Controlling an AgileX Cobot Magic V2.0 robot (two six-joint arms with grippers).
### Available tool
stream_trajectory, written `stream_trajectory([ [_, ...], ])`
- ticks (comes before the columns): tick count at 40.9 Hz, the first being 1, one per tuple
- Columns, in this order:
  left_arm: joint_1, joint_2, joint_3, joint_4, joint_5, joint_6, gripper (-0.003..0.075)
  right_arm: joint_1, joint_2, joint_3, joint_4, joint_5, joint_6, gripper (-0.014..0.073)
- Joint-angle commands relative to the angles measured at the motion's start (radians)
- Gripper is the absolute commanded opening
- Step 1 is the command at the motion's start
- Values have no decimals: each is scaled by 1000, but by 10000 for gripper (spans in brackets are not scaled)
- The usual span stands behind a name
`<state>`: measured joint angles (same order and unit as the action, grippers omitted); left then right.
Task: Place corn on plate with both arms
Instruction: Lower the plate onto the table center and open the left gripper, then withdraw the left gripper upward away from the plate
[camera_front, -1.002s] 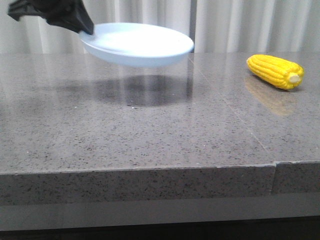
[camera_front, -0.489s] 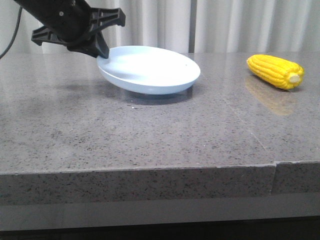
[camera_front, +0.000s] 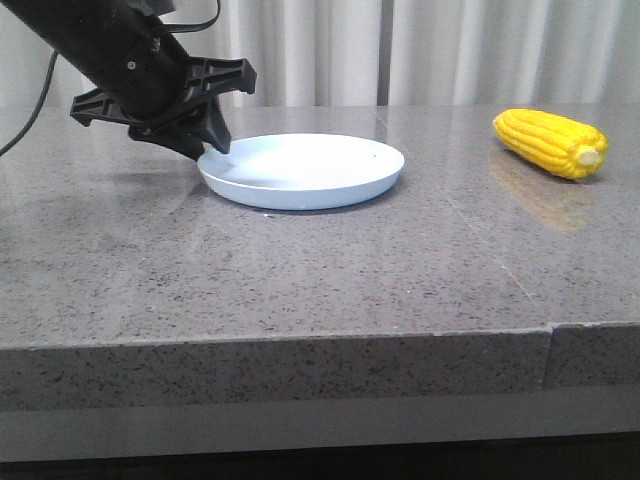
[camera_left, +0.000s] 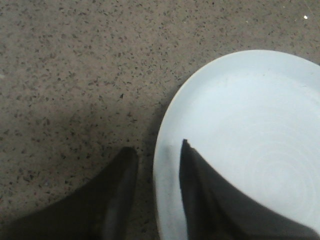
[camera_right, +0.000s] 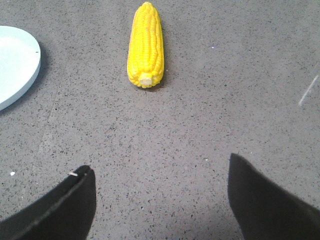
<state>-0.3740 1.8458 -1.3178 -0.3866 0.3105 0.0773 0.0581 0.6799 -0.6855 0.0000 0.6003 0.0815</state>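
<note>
1. Your corn (camera_front: 551, 143) lies on its side on the counter (camera_front: 300, 270), well apart from the plate (camera_front: 302, 170) and on its right. Its pale stub faces the right gripper (camera_right: 160, 200). It is round and tapered, so a grasp off its middle may roll it or squeeze it out of the jaws.
2. The plate sits flat on the counter, nothing in it. Its rim is low, so a corn let go from high up or at a tilt could roll off the far side.
3. Your left gripper (camera_left: 156, 165) straddles the plate's near rim, one finger inside and one outside. They look close on the rim, but I cannot tell if they grip it. If you pull away before the jaws open, you drag or tip the plate.
4. Your right jaws are wide apart and hold nothing, back from the corn. Line them up across the cob before you close, or one finger will shove it along the smooth counter.
</note>
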Motion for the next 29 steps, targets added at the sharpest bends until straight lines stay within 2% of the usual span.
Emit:
stream_trajectory([
  [1,-2,-66,-32,-8,-33,-1,435,-7,4,-27,-17,-65,-7,575],
  [8,-2,-162,-32,21,-13,-1,450,-7,4,-27,-17,-65,-7,575],
  [14,-19,-292,-32,132,17,-1,449,-7,4,-27,-17,-65,-7,575],
  [22,-75,-488,-17,322,130,-1,448,-7,4,-27,-17,-65,-7,575],
  [29,-114,-657,70,366,210,-1,447,-7,4,-27,-17,-65,-7,575],
])
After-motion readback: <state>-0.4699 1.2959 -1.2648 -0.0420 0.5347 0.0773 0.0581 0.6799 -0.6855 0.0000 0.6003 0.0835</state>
